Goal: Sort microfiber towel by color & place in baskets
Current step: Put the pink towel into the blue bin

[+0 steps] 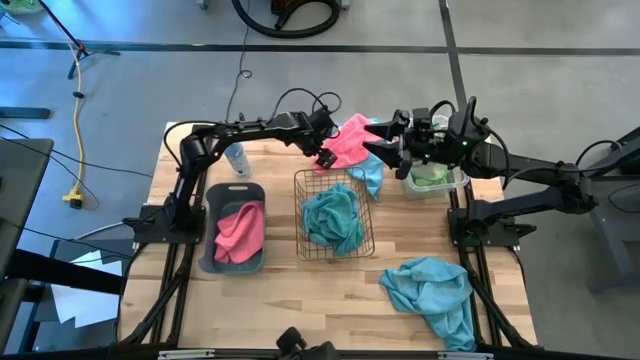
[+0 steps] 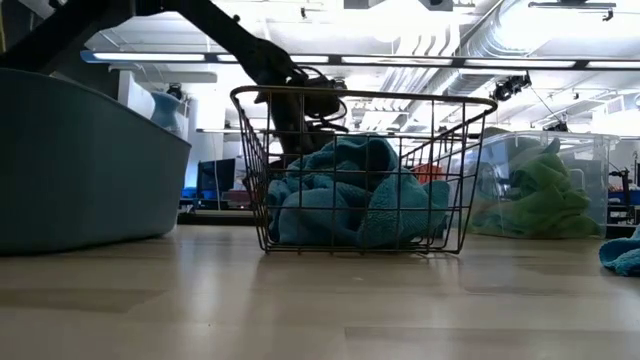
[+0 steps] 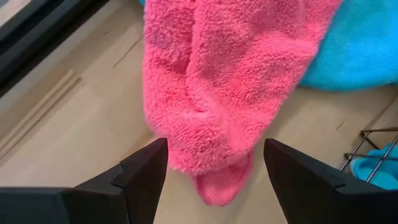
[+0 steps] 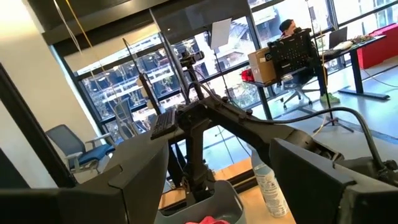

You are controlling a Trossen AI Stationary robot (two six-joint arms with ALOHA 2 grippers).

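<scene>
**Q:** Which step were you on?

**A:** I was on the pink towel (image 1: 352, 140) at the far edge of the table. I had my left gripper (image 3: 214, 163) right over its end, fingers spread, one on each side of the fuzzy tip, nothing pinched yet. I judged the next move to be a drop and a squeeze, then a carry to the grey tub (image 1: 234, 228), where another pink cloth (image 1: 241, 231) already lay. My right gripper (image 1: 388, 138) hung spread and empty near the clear bin (image 1: 452, 184).

**Q:** Did the views differ?

**A:** Yes. Only the overhead view showed more than a corner of the loose blue towel (image 1: 435, 292) at the near right. The table-level view showed the blue cloth (image 2: 350, 195) heaped in the wire basket (image 2: 363, 96) and a green one (image 2: 535, 192) in the bin.
</scene>
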